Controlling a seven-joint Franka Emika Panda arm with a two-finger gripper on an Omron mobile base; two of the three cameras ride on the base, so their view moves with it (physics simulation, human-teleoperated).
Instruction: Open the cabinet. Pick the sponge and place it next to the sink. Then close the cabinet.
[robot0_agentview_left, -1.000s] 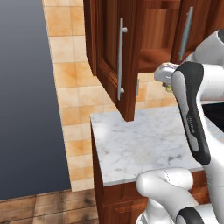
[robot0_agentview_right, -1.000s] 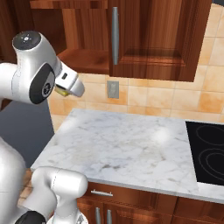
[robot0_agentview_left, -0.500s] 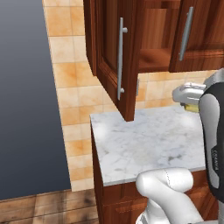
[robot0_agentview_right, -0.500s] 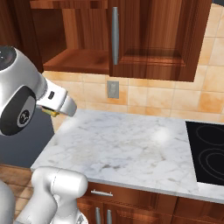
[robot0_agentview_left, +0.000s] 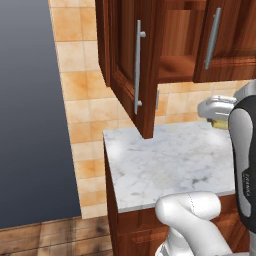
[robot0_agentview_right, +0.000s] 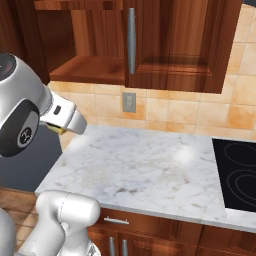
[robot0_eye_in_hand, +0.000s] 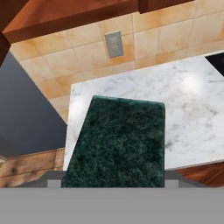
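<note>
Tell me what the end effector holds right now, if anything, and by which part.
The end effector holds the sponge, its dark green face toward the hand camera. The fingers are hidden behind it, so the exact place of the hold cannot be told.

One cabinet (robot0_agentview_left: 150, 65) hangs above, with two doors: one open (robot0_agentview_left: 131, 70), one shut (robot0_agentview_right: 175, 45). Two bar handles (robot0_agentview_left: 138, 72) show. One marble counter (robot0_agentview_right: 145, 170), one sponge (robot0_eye_in_hand: 118, 144), one wall outlet (robot0_agentview_right: 128, 102), one stovetop (robot0_agentview_right: 237, 172).

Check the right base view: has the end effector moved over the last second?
Yes. The end effector, holding the sponge, has dropped from near the open cabinet shelf edge toward the marble counter, now below the wall outlet.
</note>
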